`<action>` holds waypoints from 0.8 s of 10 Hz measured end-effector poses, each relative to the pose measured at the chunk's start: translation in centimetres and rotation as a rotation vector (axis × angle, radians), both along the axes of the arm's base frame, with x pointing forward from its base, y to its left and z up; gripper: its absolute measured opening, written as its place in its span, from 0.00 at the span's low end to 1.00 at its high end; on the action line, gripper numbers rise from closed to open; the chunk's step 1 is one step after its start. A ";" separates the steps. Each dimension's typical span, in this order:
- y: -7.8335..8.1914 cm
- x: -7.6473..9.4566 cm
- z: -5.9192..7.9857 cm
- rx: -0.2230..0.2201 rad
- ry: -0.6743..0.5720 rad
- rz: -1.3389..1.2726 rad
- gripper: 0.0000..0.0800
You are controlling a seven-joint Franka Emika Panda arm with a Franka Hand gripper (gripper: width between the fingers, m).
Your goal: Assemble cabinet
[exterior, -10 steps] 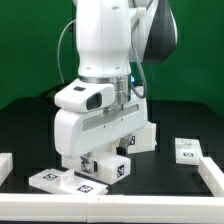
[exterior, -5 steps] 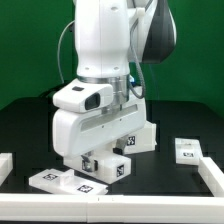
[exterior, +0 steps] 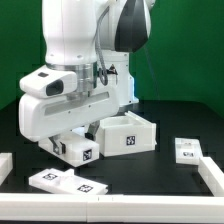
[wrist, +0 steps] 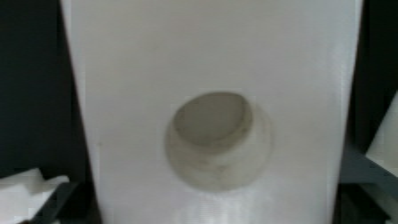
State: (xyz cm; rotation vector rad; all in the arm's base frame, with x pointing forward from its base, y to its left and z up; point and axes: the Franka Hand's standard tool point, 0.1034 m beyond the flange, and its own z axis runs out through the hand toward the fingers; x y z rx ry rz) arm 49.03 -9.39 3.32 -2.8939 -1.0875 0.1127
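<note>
The block is at the exterior view's left of the tray. The panel is at that view's right, and the marker board is in front.

Robot arm casing: white, glossy, smooth; looks like plastic.
Cabinet tray: white, matt, smooth walls; printed black-and-white tag.
Cabinet panel: white, matt, smooth; oval recess greyer.
Table: black, matt, no sheen.
Marker board: white, flat, matt; printed tags.

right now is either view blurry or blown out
Wrist view: soft and out of focus; a white cabinet piece fills it, its oval recess shaded with fuzzy edges. Exterior view: sharper and evenly lit; the open cabinet box is crisp-edged, and the glossy arm is bright, nearly featureless.
</note>
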 end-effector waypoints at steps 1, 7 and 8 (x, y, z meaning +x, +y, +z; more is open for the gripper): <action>0.0 0.0 0.0 0.000 0.000 0.000 0.70; -3.4 -3.7 -1.7 0.005 0.027 -0.025 0.70; -3.5 -3.6 -1.7 0.004 0.024 -0.025 0.70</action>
